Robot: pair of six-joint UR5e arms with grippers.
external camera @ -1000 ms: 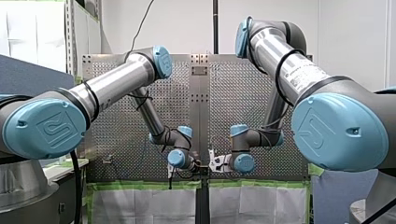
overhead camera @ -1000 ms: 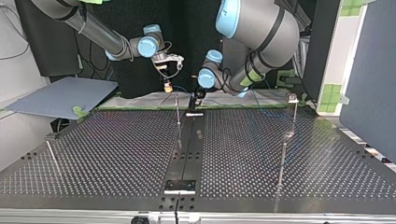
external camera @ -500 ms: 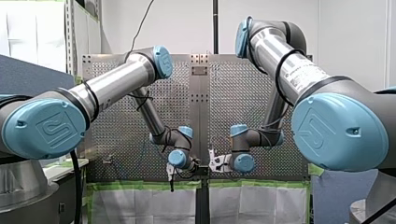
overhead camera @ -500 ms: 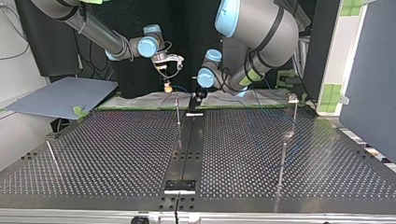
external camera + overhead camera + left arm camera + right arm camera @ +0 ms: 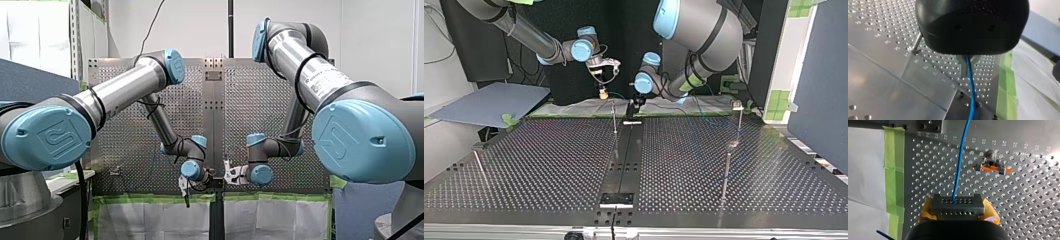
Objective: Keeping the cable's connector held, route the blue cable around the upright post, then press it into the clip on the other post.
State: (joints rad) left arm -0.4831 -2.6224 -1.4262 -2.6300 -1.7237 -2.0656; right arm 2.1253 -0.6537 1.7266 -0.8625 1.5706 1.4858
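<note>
Four thin posts rise from the perforated table (image 5: pixel 549 165) in the top view. Nearest the camera are a leaning post (image 5: pixel 478 161) at about eight o'clock from the table's middle and a near post (image 5: pixel 725 175) at about four o'clock. Farther back stand a middle post (image 5: pixel 614 117) at twelve o'clock and a capped post (image 5: pixel 738 112) at about two o'clock. Past these, over the table's far edge, my right gripper (image 5: pixel 602 93) hangs at the middle post's eleven o'clock and my left gripper (image 5: pixel 634 104) at its one o'clock. In the right wrist view the yellow pads (image 5: pixel 991 213) are clenched on either side of the grey connector (image 5: pixel 957 205). The blue cable (image 5: pixel 960 165) leaves the connector's face and runs ahead toward twelve o'clock. The clip (image 5: pixel 991 166), with orange parts, sits atop its post at about the gripper's one o'clock, beside the cable but apart from it. Green tape (image 5: pixel 894 170) edges the table at the gripper's ten o'clock. In the left wrist view the metal fingers (image 5: pixel 961 62) are pinched on the cable, which runs on ahead of them, with a bare rod (image 5: pixel 917 43) well apart at the gripper's side.
</note>
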